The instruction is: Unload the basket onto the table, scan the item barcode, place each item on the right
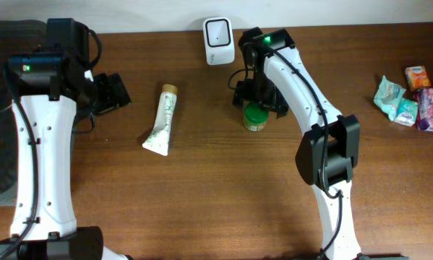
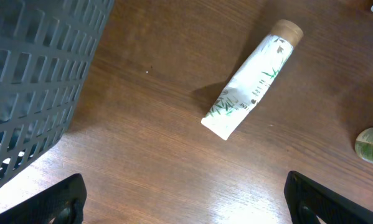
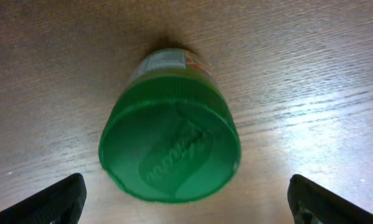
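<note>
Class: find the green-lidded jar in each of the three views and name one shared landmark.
Overhead: green-lidded jar right of centre, below-right of the white scanner.
Left wrist: jar cut off at the right edge.
Right wrist: jar fills the centre, lid facing the camera.
Shared landmark: the wooden table.

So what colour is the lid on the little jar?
The lid is bright green; the right wrist view shows it best, from straight above.
</note>
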Robot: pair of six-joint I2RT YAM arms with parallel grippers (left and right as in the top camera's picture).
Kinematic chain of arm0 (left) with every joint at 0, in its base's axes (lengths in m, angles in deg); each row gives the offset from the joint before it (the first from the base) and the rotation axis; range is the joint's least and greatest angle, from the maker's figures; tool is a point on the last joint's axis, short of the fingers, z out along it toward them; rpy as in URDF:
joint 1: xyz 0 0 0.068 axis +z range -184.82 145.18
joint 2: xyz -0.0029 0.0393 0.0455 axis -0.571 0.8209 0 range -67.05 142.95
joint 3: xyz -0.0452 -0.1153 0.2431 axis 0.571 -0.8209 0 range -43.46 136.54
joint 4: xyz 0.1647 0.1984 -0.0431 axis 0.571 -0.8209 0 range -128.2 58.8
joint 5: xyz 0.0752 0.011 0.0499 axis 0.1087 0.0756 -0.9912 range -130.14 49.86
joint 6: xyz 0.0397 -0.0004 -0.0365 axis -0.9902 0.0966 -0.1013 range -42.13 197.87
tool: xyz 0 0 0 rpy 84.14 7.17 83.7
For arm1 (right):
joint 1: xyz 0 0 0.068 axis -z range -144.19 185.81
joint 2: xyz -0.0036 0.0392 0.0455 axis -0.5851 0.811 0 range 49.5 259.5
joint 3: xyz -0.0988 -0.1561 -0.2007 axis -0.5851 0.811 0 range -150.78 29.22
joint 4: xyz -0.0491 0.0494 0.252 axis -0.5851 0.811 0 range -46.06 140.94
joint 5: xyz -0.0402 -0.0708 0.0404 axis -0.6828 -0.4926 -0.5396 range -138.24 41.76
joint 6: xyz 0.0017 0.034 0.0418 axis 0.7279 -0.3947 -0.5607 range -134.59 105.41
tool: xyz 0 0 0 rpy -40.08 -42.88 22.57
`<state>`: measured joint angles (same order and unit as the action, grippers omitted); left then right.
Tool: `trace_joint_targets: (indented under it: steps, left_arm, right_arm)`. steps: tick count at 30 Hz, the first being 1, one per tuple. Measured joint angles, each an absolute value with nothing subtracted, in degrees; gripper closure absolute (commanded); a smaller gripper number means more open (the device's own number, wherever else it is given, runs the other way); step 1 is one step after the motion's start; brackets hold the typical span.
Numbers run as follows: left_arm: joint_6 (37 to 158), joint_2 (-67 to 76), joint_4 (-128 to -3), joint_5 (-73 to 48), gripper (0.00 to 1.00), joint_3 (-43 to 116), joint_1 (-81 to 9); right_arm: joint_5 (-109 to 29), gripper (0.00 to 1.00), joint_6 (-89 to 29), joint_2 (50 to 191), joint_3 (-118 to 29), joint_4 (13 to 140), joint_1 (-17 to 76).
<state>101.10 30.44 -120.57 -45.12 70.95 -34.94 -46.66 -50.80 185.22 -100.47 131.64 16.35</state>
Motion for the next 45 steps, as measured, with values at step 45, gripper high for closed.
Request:
trace_joint_targets:
  steps: [45]
  left_arm:
    - [101.10, 30.44, -120.57, -45.12, 0.01, 70.95, -34.94]
  right_arm:
    - [-46.66, 0.18, -44.20, 185.26, -89.19, 118.75, 16.32]
